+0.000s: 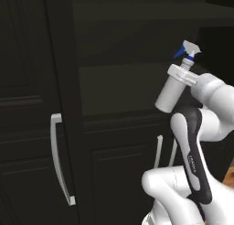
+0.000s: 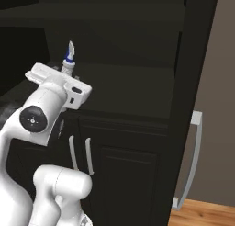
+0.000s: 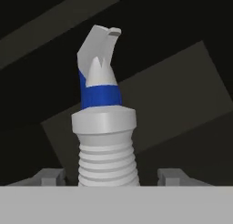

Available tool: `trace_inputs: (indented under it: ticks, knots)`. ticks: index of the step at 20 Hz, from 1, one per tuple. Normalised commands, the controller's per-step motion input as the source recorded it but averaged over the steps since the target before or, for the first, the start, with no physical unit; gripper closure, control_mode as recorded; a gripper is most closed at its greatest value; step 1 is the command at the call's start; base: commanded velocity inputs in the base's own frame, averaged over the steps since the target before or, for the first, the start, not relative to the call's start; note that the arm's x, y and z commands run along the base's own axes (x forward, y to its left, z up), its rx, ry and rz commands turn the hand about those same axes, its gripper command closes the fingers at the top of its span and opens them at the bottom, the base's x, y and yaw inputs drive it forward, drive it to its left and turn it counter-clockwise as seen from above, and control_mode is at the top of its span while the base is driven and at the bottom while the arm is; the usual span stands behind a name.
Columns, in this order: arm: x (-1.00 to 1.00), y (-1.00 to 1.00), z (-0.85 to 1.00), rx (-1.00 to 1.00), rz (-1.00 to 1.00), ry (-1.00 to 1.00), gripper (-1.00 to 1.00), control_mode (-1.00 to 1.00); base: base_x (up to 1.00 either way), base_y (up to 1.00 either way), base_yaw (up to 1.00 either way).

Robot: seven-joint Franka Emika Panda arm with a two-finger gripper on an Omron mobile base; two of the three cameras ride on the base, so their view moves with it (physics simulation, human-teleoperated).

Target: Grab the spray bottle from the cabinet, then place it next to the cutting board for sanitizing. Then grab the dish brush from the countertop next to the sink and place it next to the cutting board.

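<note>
The spray bottle [image 1: 171,95] is a white cylinder with a white head and blue trigger, tilted in front of the open shelf niche of the dark cabinet [image 1: 114,141]. My gripper [image 1: 183,76] is shut on it just below the neck. In the right base view the hand [image 2: 62,82] hides the bottle's body, and only the spray bottle's head [image 2: 69,54] sticks up above it. In the hand view the spray bottle's ribbed neck [image 3: 107,159] rises between my two fingertips [image 3: 50,175]. The cutting board, the dish brush, the countertop and the sink are out of view.
The niche's shelf [image 1: 119,89] lies behind the bottle, with another shelf above it. Below are lower doors with two slim silver handles [image 1: 158,151]. A tall door with a long bar handle [image 1: 57,160] stands at the left. At the lower right there is wooden floor [image 2: 202,213].
</note>
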Motion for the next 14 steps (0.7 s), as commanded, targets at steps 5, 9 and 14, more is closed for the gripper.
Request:
trace_inputs:
  ticks: [5,9,14]
  knots:
    - [-0.98,-0.01,0.49,-0.05,-0.07,0.04,1.0,-1.0,0.0,0.0,0.0]
    - [-1.0,-0.01,0.2,-0.09,-0.04,-0.16,1.0,-1.0,0.0,0.0,0.0]
    - [-1.0,0.0,0.21,-0.1,-0.01,-0.36,1.0,-1.0,0.0,0.0,0.0]
